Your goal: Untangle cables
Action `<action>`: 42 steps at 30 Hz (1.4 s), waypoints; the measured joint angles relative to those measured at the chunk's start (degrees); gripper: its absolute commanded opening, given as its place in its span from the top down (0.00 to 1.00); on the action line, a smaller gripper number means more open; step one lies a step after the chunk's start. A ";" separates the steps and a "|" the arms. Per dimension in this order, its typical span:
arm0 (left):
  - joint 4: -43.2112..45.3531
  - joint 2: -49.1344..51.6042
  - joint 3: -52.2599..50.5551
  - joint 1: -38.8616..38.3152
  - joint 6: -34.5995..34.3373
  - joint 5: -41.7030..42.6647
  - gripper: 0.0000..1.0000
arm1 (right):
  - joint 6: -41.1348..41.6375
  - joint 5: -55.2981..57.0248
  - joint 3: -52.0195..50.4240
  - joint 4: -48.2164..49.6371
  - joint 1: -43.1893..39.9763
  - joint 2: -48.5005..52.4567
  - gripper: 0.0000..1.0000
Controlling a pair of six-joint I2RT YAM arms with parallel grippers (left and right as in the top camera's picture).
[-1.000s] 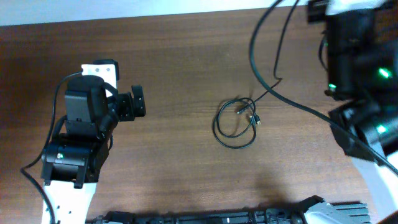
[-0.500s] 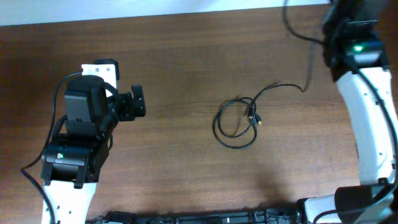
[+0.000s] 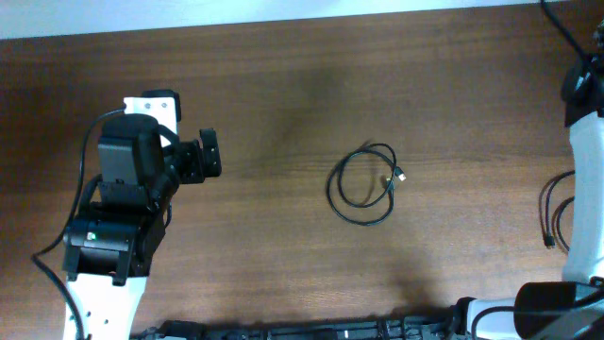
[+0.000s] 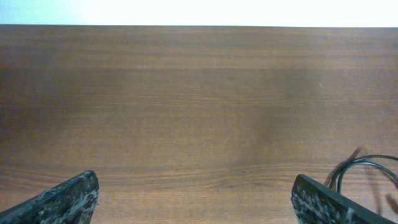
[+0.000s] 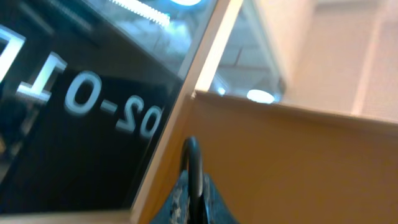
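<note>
At the left side of the counter [image 3: 283, 76], the left pincer [image 3: 211, 155] is open. The wrist view shows its two fingers [image 4: 68, 200] spread wide at the bottom corners, with only bare wood between them. Its tips point toward mid-counter. Well to its right lies the coiled cable [image 3: 331, 193], one loose loop flat on the wood and apart from both arms. Its small plug end [image 3: 400, 176] sits at the loop's upper right. An arc of this loop also shows at the lower right of the left wrist view. The right pincer [image 5: 193, 200] is raised, its camera facing the room rather than the counter. Its fingers are pressed together on a thin black cord [image 5: 191, 158] that arcs up from between them. Behind it is a dark glass panel [image 5: 81, 106] with mirrored characters. Overhead, the right arm [image 3: 587, 179] stands at the right edge. A second thin cord [image 3: 551, 212] with a small plug loops just beside it; I cannot tell whether it is the gripped one.
</note>
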 measured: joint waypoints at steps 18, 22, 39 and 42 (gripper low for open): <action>0.07 0.04 0.00 0.00 0.00 0.00 0.01 | 6.73 -0.63 0.33 -37.40 -13.94 2.82 0.96; 0.02 0.04 0.00 0.00 0.02 0.00 0.01 | 14.95 -7.98 0.35 -49.09 -20.55 6.43 0.96; -0.02 0.04 0.00 0.00 0.02 0.02 0.01 | 25.62 -32.50 0.31 -53.90 -20.72 23.26 0.37; -0.04 0.04 0.00 0.00 0.00 0.00 0.01 | 25.66 -31.74 0.31 -53.94 -21.09 24.02 0.07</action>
